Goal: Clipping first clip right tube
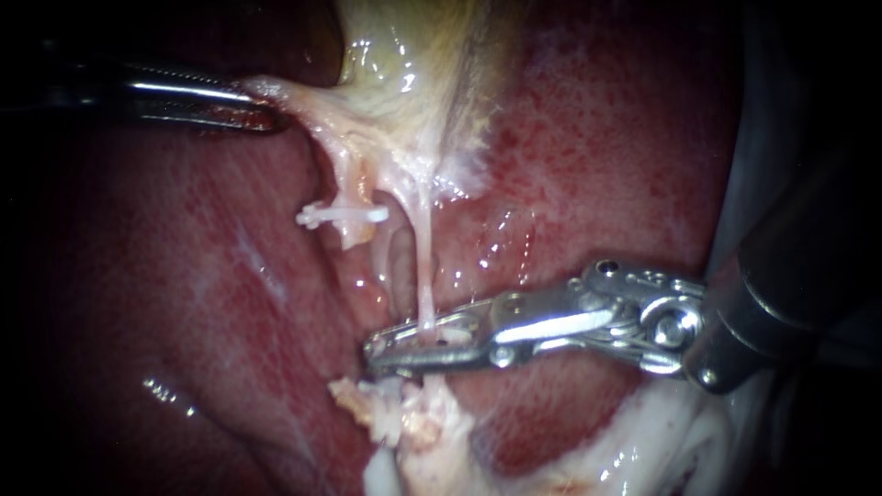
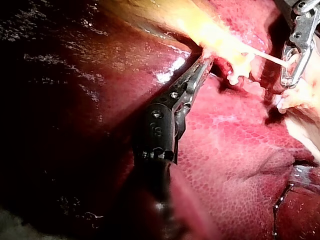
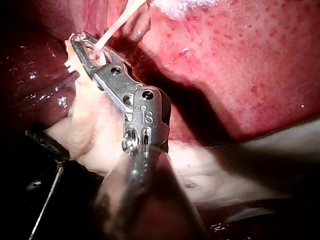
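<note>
- My right instrument [image 1: 386, 355] is nearest the endoscope. Its dark shaft and bright metal wrist lie low over the liver [image 1: 597, 165], and its long, windowed jaws reach across the furrow in the middle of the liver's surface.
- Those jaws are clamped on the right tube [image 1: 425, 276], one jaw on each side of it, with only a sliver of gap between them and their tips nearly meeting.
- In the right wrist view the same thin white strand runs into the window close to the jaw tips.
- Just beyond the jaws, on the side toward the liver's near edge, sits a ragged lump of pale fatty tissue [image 1: 413, 424], close beside the jaw tips.
- The right tube is a thin, pale, taut cord that runs from the jaws up the furrow to the gallbladder's neck.
- Beside it, a little apart, lies the shorter and thicker left tube [image 1: 351, 188], with a white clip [image 1: 342, 216] set across it.
- Farther back, my left instrument [image 1: 262, 106] comes in over the dark part of the liver. Its slim jaws are closed on a pulled-out flap of pale tissue at the gallbladder's neck.
- Farthest back is the gallbladder [image 1: 404, 64], yellowish and glistening, which narrows down toward the two tubes.
</note>
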You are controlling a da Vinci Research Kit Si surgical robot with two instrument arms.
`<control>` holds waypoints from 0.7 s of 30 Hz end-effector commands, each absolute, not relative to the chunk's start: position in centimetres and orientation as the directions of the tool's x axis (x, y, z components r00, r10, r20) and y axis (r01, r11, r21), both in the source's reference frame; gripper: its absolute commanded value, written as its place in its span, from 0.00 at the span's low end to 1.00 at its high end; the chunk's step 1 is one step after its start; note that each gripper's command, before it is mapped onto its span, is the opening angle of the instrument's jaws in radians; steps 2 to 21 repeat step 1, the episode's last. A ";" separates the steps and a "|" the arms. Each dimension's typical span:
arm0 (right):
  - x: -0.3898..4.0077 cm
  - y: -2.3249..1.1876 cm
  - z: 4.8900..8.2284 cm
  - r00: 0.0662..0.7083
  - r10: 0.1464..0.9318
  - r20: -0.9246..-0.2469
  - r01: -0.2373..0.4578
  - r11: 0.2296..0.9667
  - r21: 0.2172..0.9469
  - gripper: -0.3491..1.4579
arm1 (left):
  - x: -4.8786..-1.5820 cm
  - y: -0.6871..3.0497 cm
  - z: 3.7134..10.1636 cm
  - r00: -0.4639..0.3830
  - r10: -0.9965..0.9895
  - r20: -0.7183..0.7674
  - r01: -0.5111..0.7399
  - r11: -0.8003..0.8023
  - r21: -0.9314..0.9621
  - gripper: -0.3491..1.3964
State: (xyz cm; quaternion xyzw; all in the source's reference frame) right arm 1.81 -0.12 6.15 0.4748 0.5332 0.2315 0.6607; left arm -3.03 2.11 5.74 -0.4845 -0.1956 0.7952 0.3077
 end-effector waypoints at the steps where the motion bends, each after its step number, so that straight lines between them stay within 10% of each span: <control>1: 1.80 -0.13 6.18 0.329 0.810 -0.487 0.197 0.445 0.874 0.00 | -3.03 2.12 5.75 -0.341 0.679 -0.650 -0.300 -0.734 -0.610 0.00; 21: 1.80 -0.13 6.18 0.329 0.810 -0.487 0.197 0.445 0.874 0.00 | -3.03 2.12 5.75 -0.341 0.679 -0.650 -0.300 -0.734 -0.610 0.00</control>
